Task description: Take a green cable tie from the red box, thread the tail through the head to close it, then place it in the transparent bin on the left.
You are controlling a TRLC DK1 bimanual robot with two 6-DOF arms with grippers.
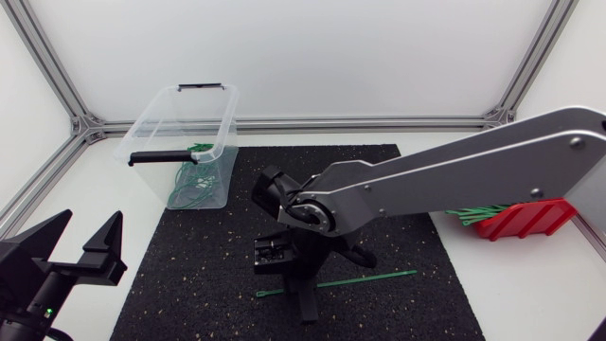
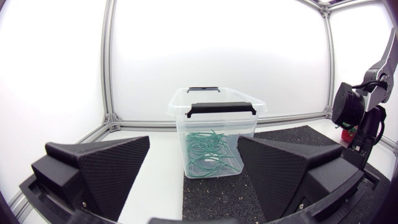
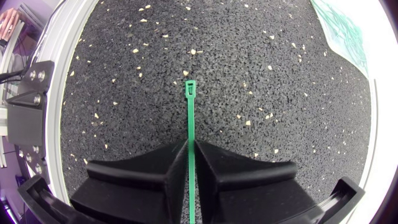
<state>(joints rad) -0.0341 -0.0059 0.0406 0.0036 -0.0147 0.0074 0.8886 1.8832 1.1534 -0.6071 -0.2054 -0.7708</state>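
One cable tie (image 3: 189, 118), clamped in right jaws, lies on mat (image 3: 261, 68).

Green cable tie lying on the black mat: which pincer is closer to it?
Right. The right pincer is shut on the green cable tie, one finger on each side. The left pincer stands open beyond the black mat's left edge, well away from it.

Lab test cell, aluminium frame (image 1: 360, 122), white panels (image 1: 284, 47), black mat (image 1: 208, 265)
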